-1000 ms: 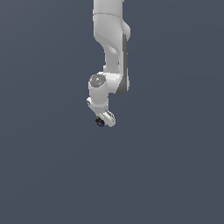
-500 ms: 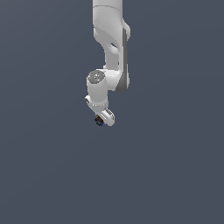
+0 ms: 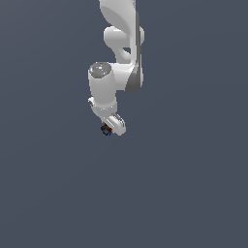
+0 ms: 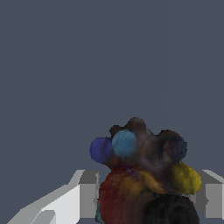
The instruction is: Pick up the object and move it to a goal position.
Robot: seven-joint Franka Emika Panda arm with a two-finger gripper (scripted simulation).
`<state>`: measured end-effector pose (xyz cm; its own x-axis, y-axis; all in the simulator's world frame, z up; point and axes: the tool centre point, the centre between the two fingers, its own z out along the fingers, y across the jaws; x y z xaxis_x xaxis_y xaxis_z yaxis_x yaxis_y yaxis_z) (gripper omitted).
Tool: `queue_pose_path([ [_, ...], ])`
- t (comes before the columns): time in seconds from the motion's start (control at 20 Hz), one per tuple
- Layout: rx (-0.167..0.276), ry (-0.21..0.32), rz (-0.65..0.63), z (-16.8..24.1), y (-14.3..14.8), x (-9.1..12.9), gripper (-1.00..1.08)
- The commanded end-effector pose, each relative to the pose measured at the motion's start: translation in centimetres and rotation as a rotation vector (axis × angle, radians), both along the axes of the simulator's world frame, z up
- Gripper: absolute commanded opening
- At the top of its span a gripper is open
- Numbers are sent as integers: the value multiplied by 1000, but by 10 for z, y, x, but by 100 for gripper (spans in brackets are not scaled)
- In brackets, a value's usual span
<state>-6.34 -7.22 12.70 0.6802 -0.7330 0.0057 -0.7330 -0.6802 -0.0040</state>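
The object (image 4: 142, 175) is a lumpy cluster of dark blobs with blue, red and yellow-orange patches, and it fills the space between my two white fingers (image 4: 83, 199) in the wrist view. In the exterior view the object (image 3: 105, 130) shows as a tiny dark speck at the tip of my gripper (image 3: 109, 128), which is shut on it and held up in the air. The white arm (image 3: 121, 43) comes down from the top of that view.
Only a plain dark grey-blue background (image 3: 193, 184) surrounds the arm in both views.
The arm has lifted the gripper and the held object slightly upward and a little toward the exterior view's left.
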Motion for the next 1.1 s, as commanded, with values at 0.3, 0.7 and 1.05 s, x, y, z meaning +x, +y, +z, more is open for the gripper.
queue_pose_path([
  [0.3, -2, 1, -1, 81, -10, 27, -100],
  [0.7, -2, 2, 0, 155, -19, 53, -100],
  [1.05, -1, 4, 1, 211, -25, 74, -100],
])
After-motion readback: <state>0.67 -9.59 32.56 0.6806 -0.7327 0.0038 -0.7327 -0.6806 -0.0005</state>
